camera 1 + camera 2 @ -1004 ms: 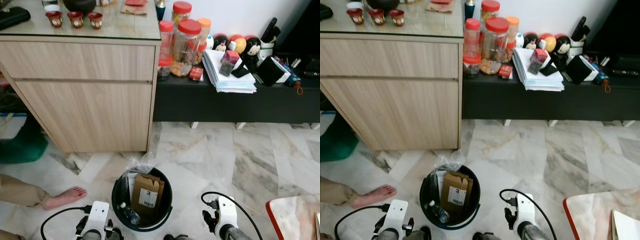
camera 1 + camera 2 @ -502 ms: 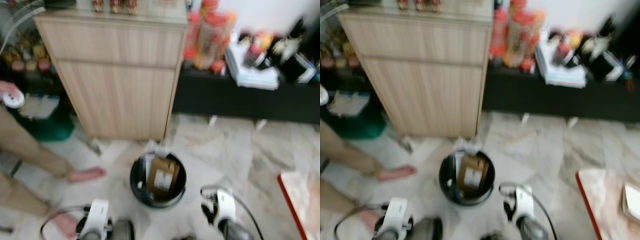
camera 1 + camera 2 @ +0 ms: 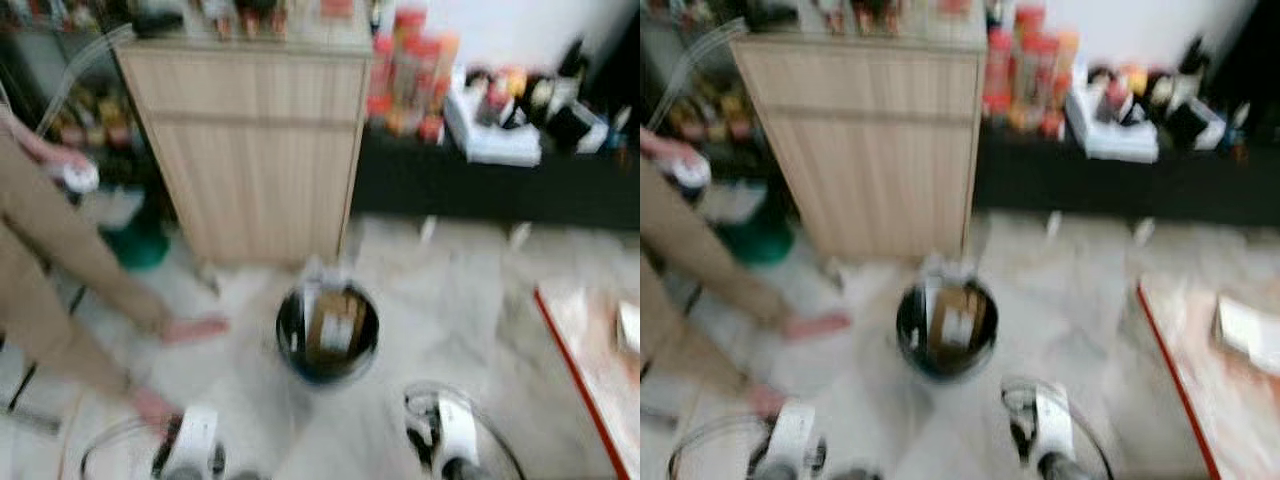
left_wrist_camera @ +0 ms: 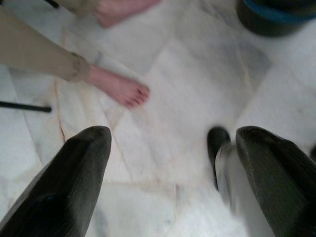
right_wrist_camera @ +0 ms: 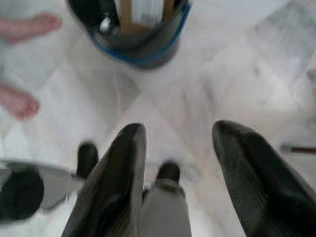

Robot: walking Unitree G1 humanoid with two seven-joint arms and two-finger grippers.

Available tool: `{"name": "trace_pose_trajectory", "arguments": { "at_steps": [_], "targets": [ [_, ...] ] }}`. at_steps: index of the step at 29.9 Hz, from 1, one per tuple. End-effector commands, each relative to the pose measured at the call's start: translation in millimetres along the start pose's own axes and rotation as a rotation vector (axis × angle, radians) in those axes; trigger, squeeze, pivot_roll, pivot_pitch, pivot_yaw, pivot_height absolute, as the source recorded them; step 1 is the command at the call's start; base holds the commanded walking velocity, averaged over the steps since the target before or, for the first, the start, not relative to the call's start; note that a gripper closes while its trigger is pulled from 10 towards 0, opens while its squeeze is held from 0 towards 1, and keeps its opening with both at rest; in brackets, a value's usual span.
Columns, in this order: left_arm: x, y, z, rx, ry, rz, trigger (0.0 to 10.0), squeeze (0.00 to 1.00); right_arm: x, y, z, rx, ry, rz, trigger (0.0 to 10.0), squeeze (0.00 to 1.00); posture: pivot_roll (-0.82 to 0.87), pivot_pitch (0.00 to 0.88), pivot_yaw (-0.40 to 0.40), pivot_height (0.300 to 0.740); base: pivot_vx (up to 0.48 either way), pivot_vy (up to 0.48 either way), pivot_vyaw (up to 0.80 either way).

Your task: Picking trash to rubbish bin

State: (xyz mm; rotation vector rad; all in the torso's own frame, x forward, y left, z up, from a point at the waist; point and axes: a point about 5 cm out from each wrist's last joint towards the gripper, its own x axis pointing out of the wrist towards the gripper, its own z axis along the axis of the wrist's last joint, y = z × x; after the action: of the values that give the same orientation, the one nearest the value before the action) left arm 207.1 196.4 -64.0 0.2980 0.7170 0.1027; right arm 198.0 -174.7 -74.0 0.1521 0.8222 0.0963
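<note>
White wrist housings (image 3: 190, 440) trail black cables; long black fingers (image 4: 74, 182) (blurred).

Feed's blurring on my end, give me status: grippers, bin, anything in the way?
Left gripper and right gripper open, empty, low. Rubbish bin ahead on floor, cardboard inside. Person's bare feet close by left of bin.

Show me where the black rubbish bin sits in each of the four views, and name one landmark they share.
Left eye view: rubbish bin on the marble floor, centre, below the wooden cabinet.
Right eye view: the bin, centre, likewise before the cabinet.
Left wrist view: its blue-rimmed edge at a corner.
Right wrist view: the bin beyond the fingers.
Shared landmark: the person's bare foot on the floor.
</note>
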Motion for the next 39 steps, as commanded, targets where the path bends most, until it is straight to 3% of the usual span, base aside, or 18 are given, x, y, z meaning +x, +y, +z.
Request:
{"name": "trace_pose_trajectory", "arguments": {
  "at_steps": [1, 8, 13, 16, 20, 21, 24, 26, 28, 29, 30, 33, 35, 39],
  "targets": [
    [-1.8, -3.7, -4, -0.001, 0.009, -0.006, 10.0, 0.0, 1.0, -2.6, 9, -0.016, -0.033, 0.002, 10.0, 0.0, 0.09, 0.154, -0.122, 0.74, 0.0, 0.0, 0.0],
    [4.7, 4.8, 21, -0.023, -0.095, 0.036, 10.0, 0.0, 5.3, 3.1, 38, -0.097, -0.135, 0.081, 10.0, 0.0, 0.09, 0.152, -0.122, 0.74, 0.0, 0.0, 0.0],
    [10.2, 17.2, 58, -0.06, -0.261, 0.094, 10.0, 0.0, 9.8, 26.7, 84, -0.161, -0.322, 0.204, 10.0, 0.0, 0.09, 0.142, -0.12, 0.74, 0.0, 0.0, 0.0],
    [10.7, 21.5, 70, -0.056, -0.322, 0.115, 10.0, 0.0, 10.1, 35.8, 95, -0.177, -0.37, 0.246, 10.0, 0.0, 0.09, 0.141, -0.12, 0.74, 0.0, 0.0, 0.0],
    [10.8, 22.5, 73, -0.059, -0.331, 0.119, 10.0, 0.0, 10.1, 37.8, 97, -0.179, -0.378, 0.258, 10.0, 0.0, 0.09, 0.141, -0.12, 0.74, 0.0, 0.0, 0.0],
    [11.2, 30.2, 93, -0.079, -0.416, 0.154, 10.0, 0.0, 9.4, 51.7, 112, -0.196, -0.445, 0.325, 10.0, 0.0, 0.09, 0.132, -0.114, 0.74, 0.0, 0.0, 0.0],
    [10.0, 36.9, 115, -0.085, -0.505, 0.181, 10.0, 0.0, 7.3, 61.9, 132, -0.195, -0.527, 0.357, 10.0, 0.0, 0.09, 0.124, -0.111, 0.74, 0.0, 0.0, 0.0],
    [9.7, 38.0, 118, -0.081, -0.52, 0.185, 10.0, 0.0, 6.8, 63.0, 136, -0.186, -0.544, 0.359, 10.0, 0.0, 0.09, 0.124, -0.111, 0.74, 0.0, 0.0, 0.0],
    [7.6, 45.9, 142, -0.092, -0.606, 0.213, 10.0, 0.0, 2.8, 66.3, 162, -0.162, -0.644, 0.328, 10.0, 0.0, 0.09, 0.116, -0.107, 0.74, 0.0, 0.0, 0.0],
    [7.6, 45.9, 142, -0.092, -0.606, 0.213, 10.0, 0.0, 2.8, 66.3, 162, -0.162, -0.644, 0.328, 10.0, 0.0, 0.09, 0.116, -0.107, 0.74, 0.0, 0.0, 0.0],
    [4.7, 51.2, 161, -0.093, -0.674, 0.229, 10.0, 0.0, -2.0, 63.2, 184, -0.129, -0.729, 0.272, 10.0, 0.0, 0.09, 0.106, -0.105, 0.74, 0.0, 0.0, 0.0],
    [3.4, 53.0, 169, -0.093, -0.7, 0.232, 10.0, 0.0, -4.2, 61.8, 192, -0.111, -0.762, 0.252, 10.0, 0.0, 0.09, 0.106, -0.105, 0.74, 0.0, 0.0, 0.0],
    [-0.9, 56.3, 193, -0.087, -0.775, 0.215, 10.0, 0.0, -11.6, 55.2, 215, -0.074, -0.847, 0.184, 10.0, 0.0, 0.09, 0.088, -0.099, 0.74, 0.0, 0.0, 0.0],
    [-3.0, 54.8, 204, -0.072, -0.808, 0.197, 10.0, 0.0, -15.6, 50.7, 226, -0.065, -0.886, 0.132, 10.0, 0.0, 0.09, 0.074, -0.097, 0.74, 0.0, 0.0, 0.0]
  ]
}}
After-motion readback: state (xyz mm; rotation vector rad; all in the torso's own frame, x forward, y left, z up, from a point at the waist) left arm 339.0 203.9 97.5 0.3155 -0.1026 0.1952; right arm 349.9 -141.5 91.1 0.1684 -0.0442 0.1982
